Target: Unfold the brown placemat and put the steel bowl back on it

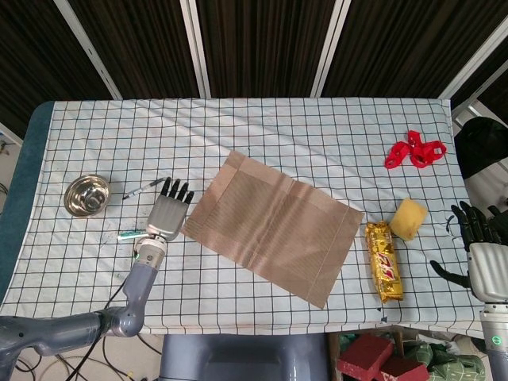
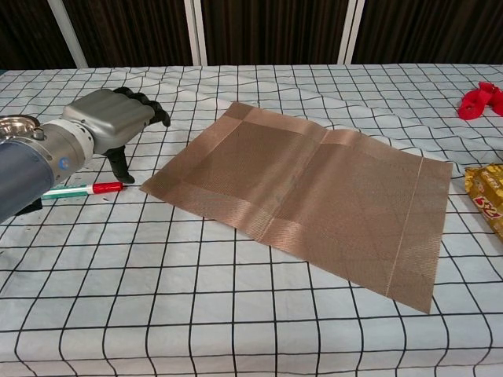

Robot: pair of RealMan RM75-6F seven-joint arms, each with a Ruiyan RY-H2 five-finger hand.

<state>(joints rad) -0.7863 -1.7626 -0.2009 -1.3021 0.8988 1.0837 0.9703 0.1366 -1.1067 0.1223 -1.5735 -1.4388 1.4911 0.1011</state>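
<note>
the brown placemat (image 1: 274, 225) lies unfolded and flat on the checked tablecloth (image 1: 262, 127), turned at an angle to the table's edges, with a faint crease line running across its middle. the steel bowl (image 1: 86, 195) sits well apart from it near the left end of the table, upright and with nothing in it (in the chest view only a sliver of its rim shows at the left edge).

the left hand (image 1: 168, 216) hangs palm down just beside the placemat's left corner, between the mat and the bowl, its fingers stretched forward and slightly apart with nothing in them; in the chest view its thumb points down toward the cloth. a red and green marker (image 2: 82, 189) lies on the cloth just under and behind that hand, and a thin dark pen (image 1: 143, 190) rests between the hand and the bowl.

the right hand (image 1: 480, 246) sits off the table's right end, low in the head view, fingers spread and holding nothing.

to the right of the placemat lie a yellow snack packet (image 1: 382, 261), a yellow sponge (image 1: 408, 218) just beside it, and a red plastic chain (image 1: 414, 151) further back.
</note>
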